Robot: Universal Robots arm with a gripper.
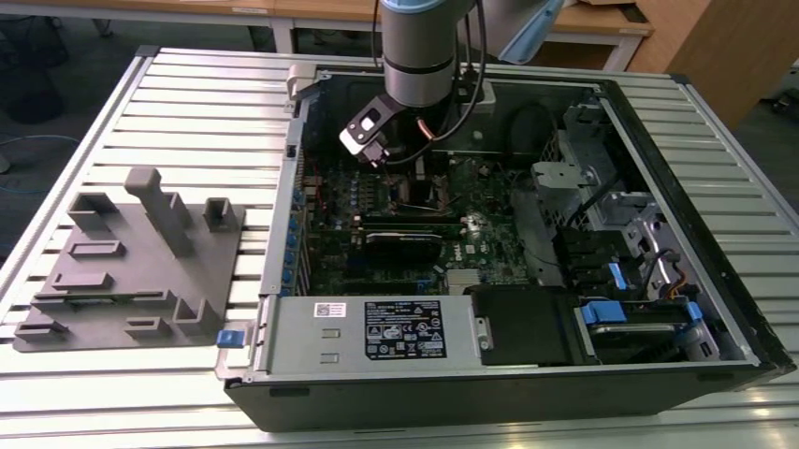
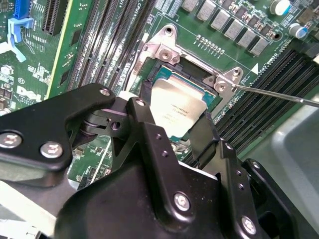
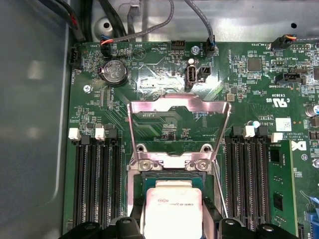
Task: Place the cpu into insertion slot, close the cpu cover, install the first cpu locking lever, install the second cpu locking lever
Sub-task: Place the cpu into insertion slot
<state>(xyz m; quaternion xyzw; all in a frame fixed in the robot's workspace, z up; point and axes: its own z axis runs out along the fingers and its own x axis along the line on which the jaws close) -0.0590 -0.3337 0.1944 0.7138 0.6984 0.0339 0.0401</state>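
One cpu (image 2: 177,107): silvery-grey flat square, faint print.
Gripper (image 2: 173,119): jaws pinching the cpu's two edges.
Insertion slot (image 2: 180,75): dark, metal-rimmed, just under the jaws.

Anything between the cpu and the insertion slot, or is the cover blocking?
Nothing visible. The cpu cover stands swung open, clear of the insertion slot, and the cpu hangs right over it, held by the gripper.

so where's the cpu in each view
exterior view: too small to make out.
second wrist view: the cpu is between the fingers of the pincer, over the insertion slot.
first wrist view: the cpu is just short of the opened cpu cover.
shared landmark: the dark insertion slot under the cpu.
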